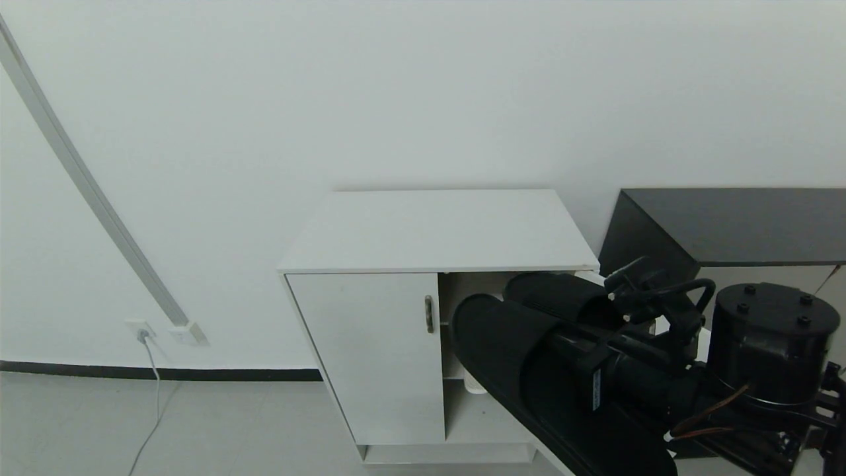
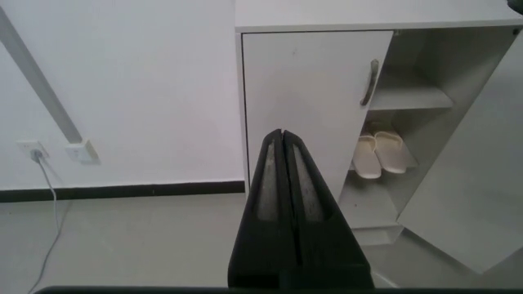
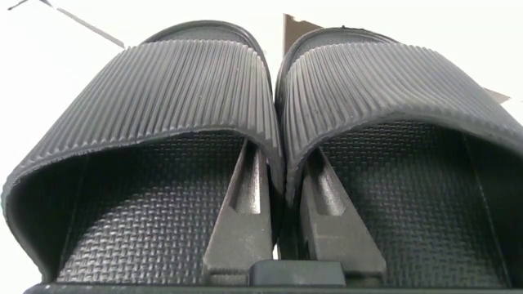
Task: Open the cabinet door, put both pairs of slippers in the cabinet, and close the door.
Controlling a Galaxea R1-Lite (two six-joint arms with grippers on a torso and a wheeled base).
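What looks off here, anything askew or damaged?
Nothing stands out. The cabinet has its right door open, the white slippers sit side by side inside, and the right end effector grips the black slippers as a pair.

A: Cabinet (image 1: pixel 436 228)?
B: Against the far wall. Left door (image 1: pixel 370 350) closed, handle (image 1: pixel 429 314) at its right edge. Right door (image 2: pixel 482 204) swung out toward the near side.
A: Inside?
B: Shelved slippers (image 2: pixel 380 153), side by side in the right half, on the shelf under the upper shelf (image 2: pixel 409 98).
A: Held slippers (image 1: pixel 509 344)?
B: Side by side, just near of the open right half. Right gripper (image 3: pixel 284 151) pinches their inner walls.
A: Rest?
B: Table (image 1: pixel 727 225) right of the cabinet, same wall. Outlet (image 1: pixel 140 328) low on the wall, left of the cabinet, cable (image 1: pixel 155 396) dropping to the floor. Left gripper (image 2: pixel 283 135) near of the left door, well apart.
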